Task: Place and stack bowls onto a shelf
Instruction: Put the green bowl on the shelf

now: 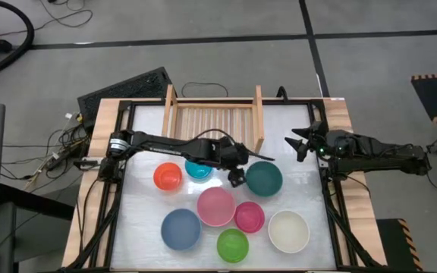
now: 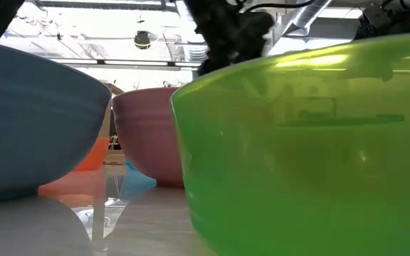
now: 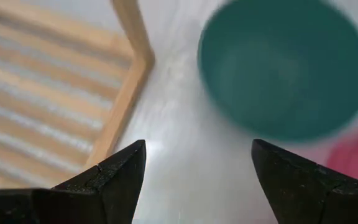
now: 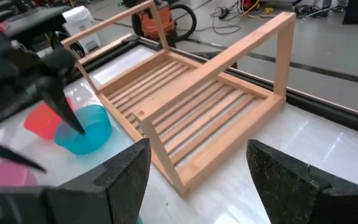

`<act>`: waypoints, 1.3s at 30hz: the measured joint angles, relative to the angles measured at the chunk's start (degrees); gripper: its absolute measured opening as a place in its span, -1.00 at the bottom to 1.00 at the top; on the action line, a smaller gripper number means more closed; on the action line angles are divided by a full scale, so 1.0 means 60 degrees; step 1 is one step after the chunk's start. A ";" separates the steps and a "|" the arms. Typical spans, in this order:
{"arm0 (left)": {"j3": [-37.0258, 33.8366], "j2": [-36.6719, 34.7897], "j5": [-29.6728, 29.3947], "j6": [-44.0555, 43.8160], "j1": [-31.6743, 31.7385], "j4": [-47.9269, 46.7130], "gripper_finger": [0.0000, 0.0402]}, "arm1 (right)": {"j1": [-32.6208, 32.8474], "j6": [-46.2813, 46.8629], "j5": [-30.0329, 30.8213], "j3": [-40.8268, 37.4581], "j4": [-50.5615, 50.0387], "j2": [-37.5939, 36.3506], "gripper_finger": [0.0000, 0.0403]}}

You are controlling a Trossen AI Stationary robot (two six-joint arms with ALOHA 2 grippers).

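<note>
All eight bowls sit upright on their bases on the white table: red-orange (image 1: 168,176), teal (image 1: 198,170), dark green (image 1: 264,179), pink (image 1: 216,206), magenta (image 1: 249,216), blue (image 1: 180,228), lime green (image 1: 233,245) and cream-white (image 1: 288,231). The wooden shelf (image 1: 215,121) lies at the far edge with no bowl on it. My left gripper (image 1: 237,176) hangs open between the teal and dark green bowls; in its wrist view (image 3: 197,149) the dark green bowl (image 3: 284,68) lies just ahead. My right gripper (image 1: 298,144) is open and waits near the shelf's right wall (image 4: 197,93).
The table's wooden edge (image 1: 105,121) and black frame rails surround the white top. The left arm (image 4: 36,68) stretches over the teal bowl (image 4: 86,130). In the low view the lime green bowl (image 2: 305,142) and blue bowl (image 2: 27,121) fill the foreground. White table shows between shelf and bowls.
</note>
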 joint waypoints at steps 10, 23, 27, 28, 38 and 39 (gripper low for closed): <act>-0.0736 -0.2673 0.1022 0.2690 0.0247 -0.2873 0.38 | 0.0000 -0.0003 -0.0007 0.0000 -0.0381 -0.0004 0.45; -0.5332 -0.5169 0.0701 0.0663 0.0722 -0.0597 0.38 | 0.0000 0.0128 -0.0011 0.0000 -0.0367 -0.0004 0.45; -0.5575 -0.5169 0.1290 0.1415 0.0381 -0.0312 0.38 | 0.0000 0.0224 -0.0007 0.0000 -0.0367 -0.0004 0.45; -0.5575 -0.5169 0.1341 0.1715 0.0265 -0.0319 0.38 | 0.0000 0.0226 -0.0011 0.0000 -0.0367 -0.0004 0.45; -0.5575 -0.4161 0.1622 0.3057 -0.0702 0.0020 0.38 | 0.0000 0.0228 0.0000 0.0000 -0.0374 0.0000 0.45; -0.5575 -0.3979 0.1516 0.3129 -0.0716 -0.0001 0.38 | 0.0000 0.0229 0.0022 0.0000 -0.0369 -0.0002 0.45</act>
